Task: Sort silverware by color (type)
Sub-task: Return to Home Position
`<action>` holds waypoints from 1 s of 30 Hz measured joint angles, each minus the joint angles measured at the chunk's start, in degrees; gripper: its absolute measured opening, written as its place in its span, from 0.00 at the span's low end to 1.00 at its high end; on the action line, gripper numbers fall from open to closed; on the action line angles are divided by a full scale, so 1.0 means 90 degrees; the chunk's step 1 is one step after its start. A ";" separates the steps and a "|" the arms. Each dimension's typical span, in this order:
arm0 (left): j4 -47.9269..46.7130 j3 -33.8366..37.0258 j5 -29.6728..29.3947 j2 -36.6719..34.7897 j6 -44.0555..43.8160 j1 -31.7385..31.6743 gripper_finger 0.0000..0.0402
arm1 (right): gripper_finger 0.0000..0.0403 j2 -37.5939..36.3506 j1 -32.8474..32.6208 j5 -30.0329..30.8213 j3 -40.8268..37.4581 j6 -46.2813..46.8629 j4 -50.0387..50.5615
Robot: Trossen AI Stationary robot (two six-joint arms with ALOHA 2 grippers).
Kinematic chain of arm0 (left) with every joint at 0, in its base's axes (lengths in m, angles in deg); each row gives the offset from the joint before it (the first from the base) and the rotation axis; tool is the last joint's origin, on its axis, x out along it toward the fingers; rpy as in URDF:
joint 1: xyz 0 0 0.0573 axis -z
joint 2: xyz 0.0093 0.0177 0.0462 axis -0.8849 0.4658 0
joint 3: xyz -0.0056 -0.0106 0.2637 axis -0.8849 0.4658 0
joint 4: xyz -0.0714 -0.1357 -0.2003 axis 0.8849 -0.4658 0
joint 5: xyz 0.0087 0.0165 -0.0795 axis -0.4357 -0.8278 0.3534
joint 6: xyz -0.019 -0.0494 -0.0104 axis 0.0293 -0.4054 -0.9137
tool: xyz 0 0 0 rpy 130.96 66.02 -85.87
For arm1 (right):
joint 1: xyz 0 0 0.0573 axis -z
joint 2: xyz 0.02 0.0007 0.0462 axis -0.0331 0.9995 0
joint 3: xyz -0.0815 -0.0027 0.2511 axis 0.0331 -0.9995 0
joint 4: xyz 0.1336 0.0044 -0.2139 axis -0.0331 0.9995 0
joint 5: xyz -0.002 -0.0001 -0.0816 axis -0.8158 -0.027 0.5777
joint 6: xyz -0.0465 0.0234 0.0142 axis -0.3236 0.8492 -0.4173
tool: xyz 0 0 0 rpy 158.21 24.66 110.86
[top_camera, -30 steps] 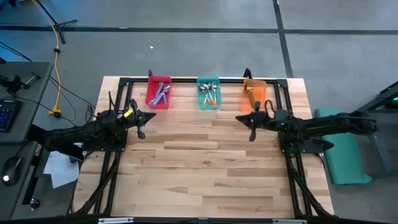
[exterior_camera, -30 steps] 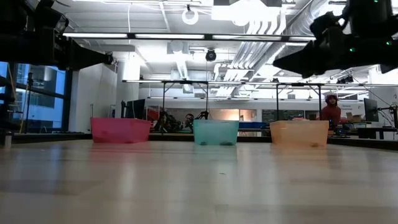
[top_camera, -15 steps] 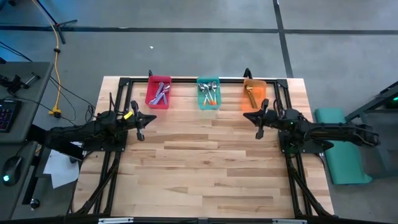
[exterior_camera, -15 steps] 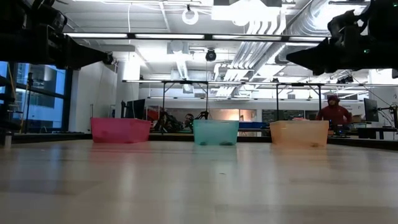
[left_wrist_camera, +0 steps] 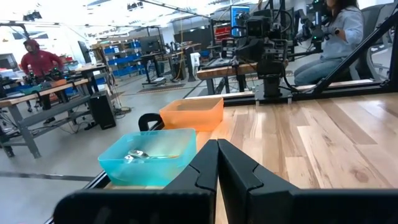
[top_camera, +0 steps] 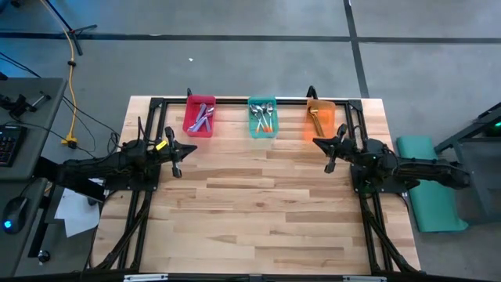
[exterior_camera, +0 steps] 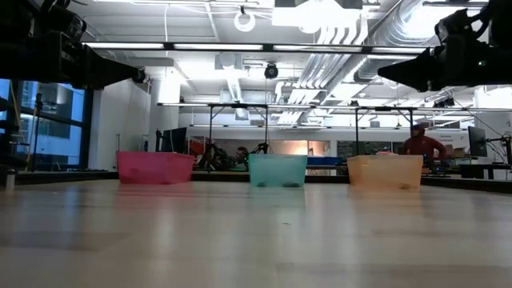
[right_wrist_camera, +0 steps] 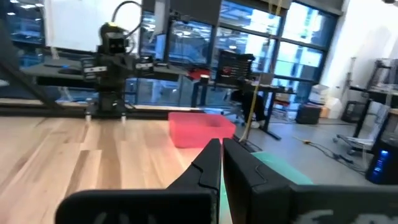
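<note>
Three bins stand in a row along the far edge: a red bin (top_camera: 200, 116) with purple-handled spoons (top_camera: 202, 117), a teal bin (top_camera: 262, 117) with orange-handled spoons (top_camera: 264, 119), and an orange bin (top_camera: 319, 119) with gold spoons (top_camera: 316, 117). My left gripper (top_camera: 186, 149) hovers, shut and empty, near the red bin's near side. My right gripper (top_camera: 319, 144) hovers, shut and empty, just in front of the orange bin. The left wrist view shows the teal bin (left_wrist_camera: 152, 163) and the orange bin (left_wrist_camera: 191, 113). The right wrist view shows the red bin (right_wrist_camera: 202, 130).
The wooden table top (top_camera: 258, 211) spreads between the two arms and toward the near edge. A black frame (top_camera: 235, 100) runs along the far edge behind the bins. In the room beyond, a person in red (exterior_camera: 420, 146) stands at a bench and another person (left_wrist_camera: 336, 25) sits.
My right arm has drawn back toward the table's right edge, carrying its gripper from the middle side of the orange bin to a spot just in front of it. The bins and spoons have stayed in place.
</note>
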State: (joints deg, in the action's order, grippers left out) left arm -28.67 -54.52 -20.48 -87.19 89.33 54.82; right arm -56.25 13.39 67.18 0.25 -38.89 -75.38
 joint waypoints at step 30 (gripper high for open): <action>-0.0010 0.0002 0.0000 0.0012 0.0000 -0.0005 0.00 | 0.00 -0.1618 0.0716 0.0168 0.0007 0.0576 0.2195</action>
State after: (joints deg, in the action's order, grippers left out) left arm -28.76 -54.50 -20.48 -87.08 89.33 54.78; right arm -70.81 19.83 68.69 0.32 -33.71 -55.63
